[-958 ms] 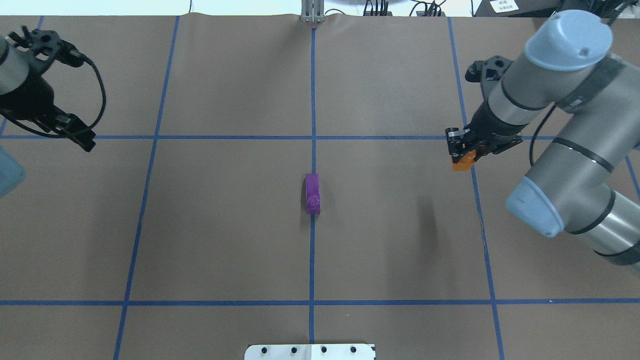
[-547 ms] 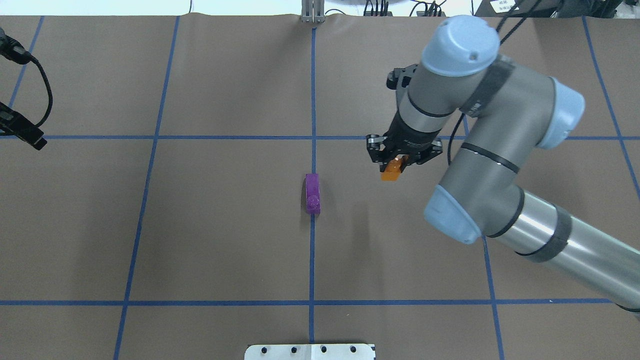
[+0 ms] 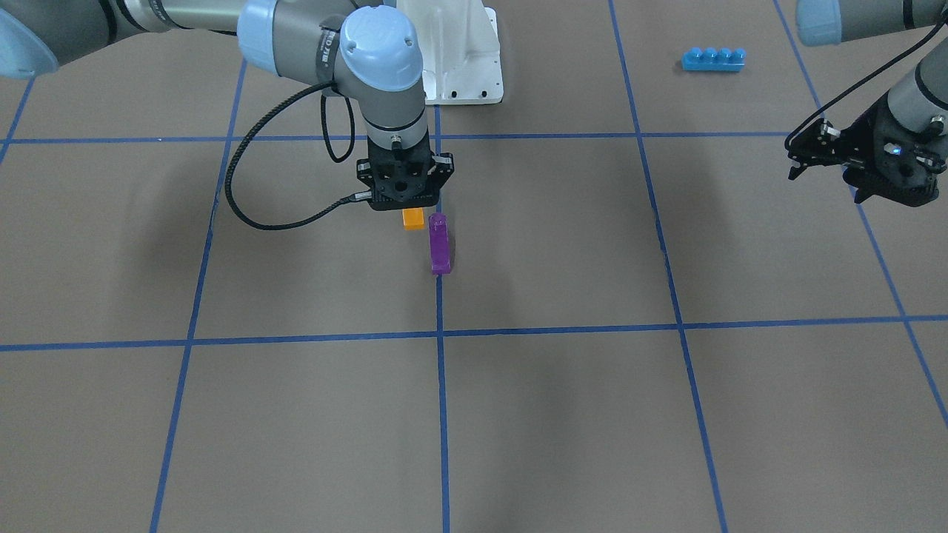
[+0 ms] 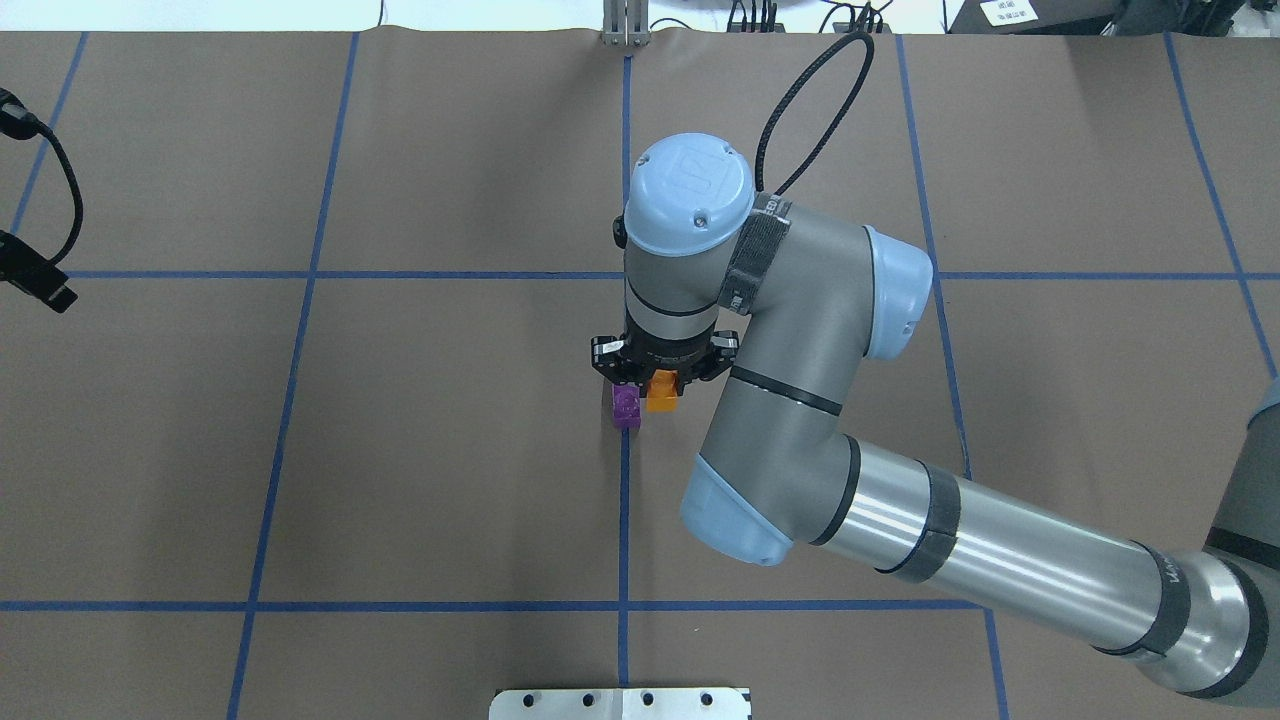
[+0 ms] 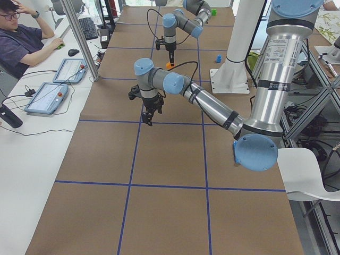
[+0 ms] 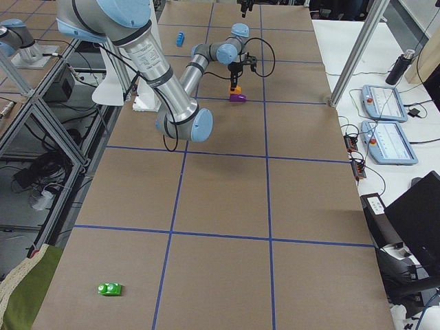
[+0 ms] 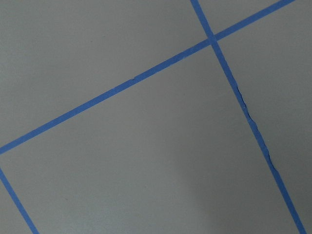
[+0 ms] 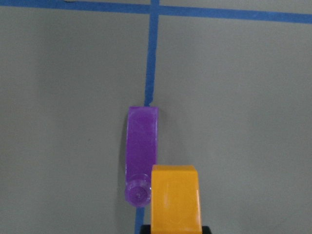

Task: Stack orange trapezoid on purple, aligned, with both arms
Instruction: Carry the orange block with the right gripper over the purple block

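Note:
The purple block [image 4: 626, 408] lies on the centre blue tape line, and it also shows in the front view [image 3: 439, 244] and the right wrist view [image 8: 141, 151]. My right gripper [image 4: 662, 372] is shut on the orange trapezoid [image 4: 661, 393] and holds it just to the right of the purple block's stud end [image 8: 138, 192]. The orange trapezoid also shows in the front view [image 3: 413, 218] and the right wrist view [image 8: 175, 197]. Whether the two blocks touch I cannot tell. My left gripper [image 3: 863, 166] hangs empty far off to the left, and its jaws look open.
A long blue four-stud brick [image 3: 712, 58] lies near the white base pedestal [image 3: 459, 66]. A green block [image 6: 110, 289] lies far off at the table's right end. A metal plate [image 4: 620, 703] sits at the near edge. An operator [image 5: 16, 42] sits beyond the table.
My right arm has swung left with the orange trapezoid, from the right grid line to beside the purple block. My left gripper has drawn back to the view's left edge.

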### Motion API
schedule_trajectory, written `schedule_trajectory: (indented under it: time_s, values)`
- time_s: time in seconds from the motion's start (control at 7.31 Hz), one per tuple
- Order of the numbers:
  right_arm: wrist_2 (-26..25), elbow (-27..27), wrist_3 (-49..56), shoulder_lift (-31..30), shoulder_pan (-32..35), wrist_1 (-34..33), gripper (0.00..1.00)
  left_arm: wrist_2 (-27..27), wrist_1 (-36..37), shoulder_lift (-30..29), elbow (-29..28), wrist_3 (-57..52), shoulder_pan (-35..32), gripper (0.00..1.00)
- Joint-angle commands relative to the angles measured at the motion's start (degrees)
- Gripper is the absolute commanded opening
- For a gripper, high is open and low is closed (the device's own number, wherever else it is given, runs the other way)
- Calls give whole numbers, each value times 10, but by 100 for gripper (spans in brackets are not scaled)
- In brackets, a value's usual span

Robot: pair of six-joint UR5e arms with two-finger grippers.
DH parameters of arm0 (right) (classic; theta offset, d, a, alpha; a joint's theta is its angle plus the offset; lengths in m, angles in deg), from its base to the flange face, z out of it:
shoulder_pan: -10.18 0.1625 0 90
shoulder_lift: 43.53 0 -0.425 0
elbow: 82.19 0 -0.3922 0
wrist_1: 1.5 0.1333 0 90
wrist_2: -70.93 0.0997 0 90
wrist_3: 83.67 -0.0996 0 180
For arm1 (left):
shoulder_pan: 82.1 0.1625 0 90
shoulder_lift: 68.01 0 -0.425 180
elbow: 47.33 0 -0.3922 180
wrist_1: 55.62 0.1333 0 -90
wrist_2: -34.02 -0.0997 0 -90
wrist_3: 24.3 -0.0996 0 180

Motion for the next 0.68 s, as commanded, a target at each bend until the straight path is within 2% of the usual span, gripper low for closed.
schedule_trajectory:
  time_s: [0.0,0.55]
  values:
    - [-11,-42,-2,10,-7,58,0,1,0,1,1,2,0,100]
    - [-12,-59,-2,22,-10,57,0,1,0,-1,1,5,1,100]
